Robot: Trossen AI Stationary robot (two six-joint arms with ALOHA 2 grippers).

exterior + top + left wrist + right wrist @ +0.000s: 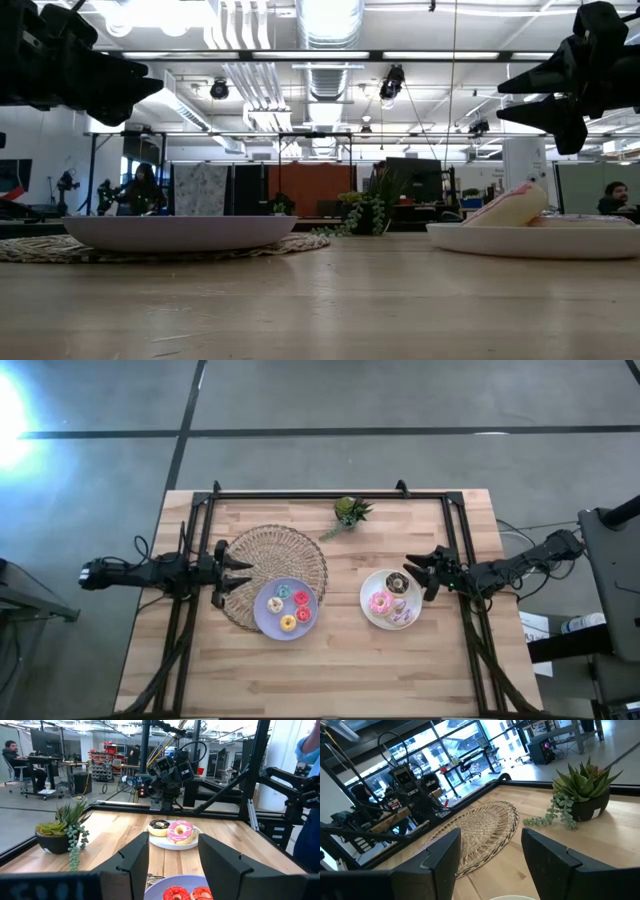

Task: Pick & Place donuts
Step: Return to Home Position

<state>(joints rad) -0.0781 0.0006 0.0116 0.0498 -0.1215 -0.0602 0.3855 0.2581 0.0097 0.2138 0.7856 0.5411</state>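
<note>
All donuts [381, 602] sorted onto lilac plate [265, 619] and white plate [371, 616], we find left gripper [247, 573] and right gripper [419, 577] unclenched, empty.

Hard white glare burns on the floor [8, 415] to my left; the bench [330, 670] is evenly lit, shadows faint. From low down, ceiling lights [325, 15] blow out white, turning my arms [70, 60] to black shapes. Daylight brightens the far windows [455, 745].
</note>
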